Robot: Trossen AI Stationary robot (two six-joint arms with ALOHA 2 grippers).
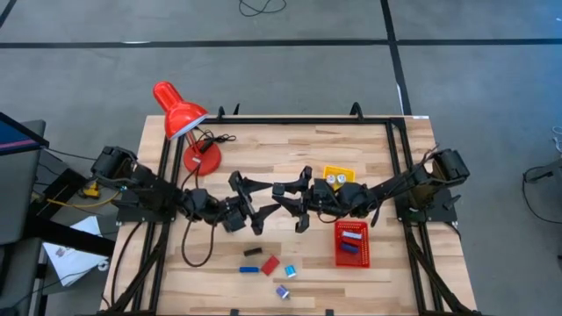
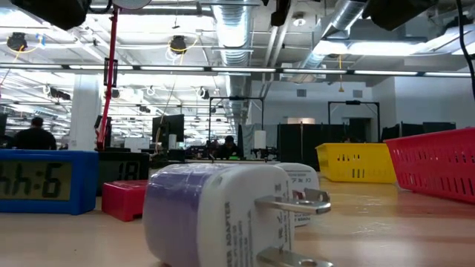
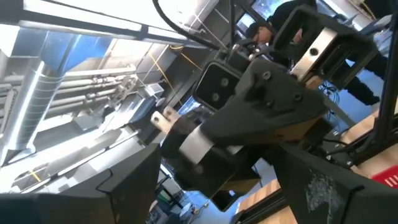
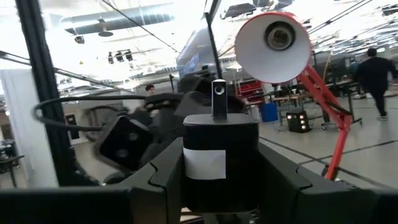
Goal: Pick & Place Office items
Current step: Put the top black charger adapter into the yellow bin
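Black charger block [image 4: 219,158], with a white label and a silver prong, sits pinched between the right gripper's [image 4: 219,186] 2 fingers above the table's middle, long axis running out along the fingers, prong pointing away toward the red desk lamp [image 4: 273,38]. The left gripper [image 1: 256,206], jaws spread, faces it nose to nose. The likely trouble is collision between the 2 arms, or the block slipping mid-air.

Both dark arms meet over the middle of the pale wooden surface [image 1: 369,272], blocking passage across it. The tall red desk lamp [image 1: 180,114] crowds the far left corner; the red mesh basket [image 1: 352,243] fills the right front. The front edge lies open around scattered small pieces.
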